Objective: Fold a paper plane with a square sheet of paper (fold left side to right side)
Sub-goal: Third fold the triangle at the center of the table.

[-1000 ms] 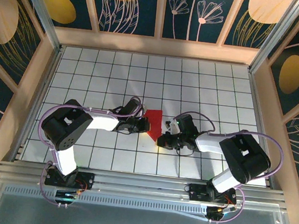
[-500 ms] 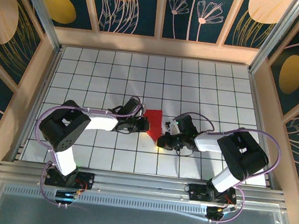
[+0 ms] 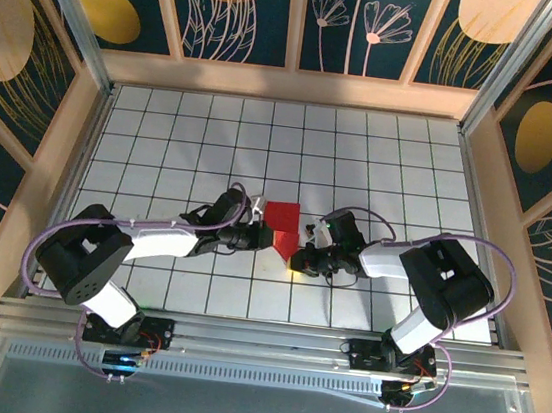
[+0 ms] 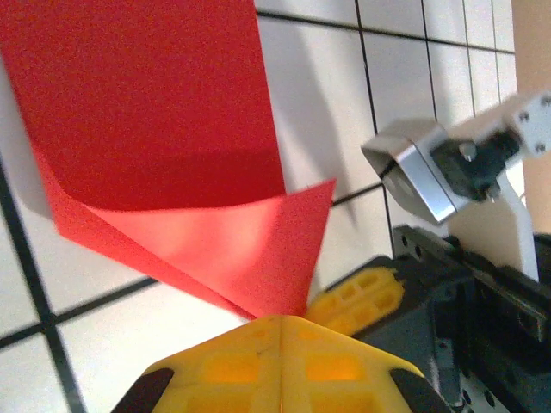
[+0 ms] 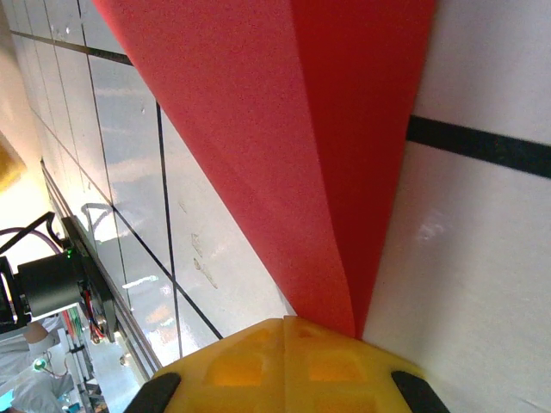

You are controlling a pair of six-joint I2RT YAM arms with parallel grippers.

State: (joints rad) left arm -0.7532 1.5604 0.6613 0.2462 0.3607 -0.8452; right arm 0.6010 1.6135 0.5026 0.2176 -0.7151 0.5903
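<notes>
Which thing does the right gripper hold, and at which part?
Only the right gripper holds the red sheet of paper. The left gripper is closed and empty, the right gripper pinches the narrow folded end.

You could not see the whole thin bright red sheet of paper (image 4: 155, 112): the left wrist view cropped it along the top and left borders. Its folded tip was hidden behind the left gripper (image 4: 277, 327), its other point inside the right gripper (image 5: 288, 331). From above, the right gripper's grip was too small to judge.
</notes>
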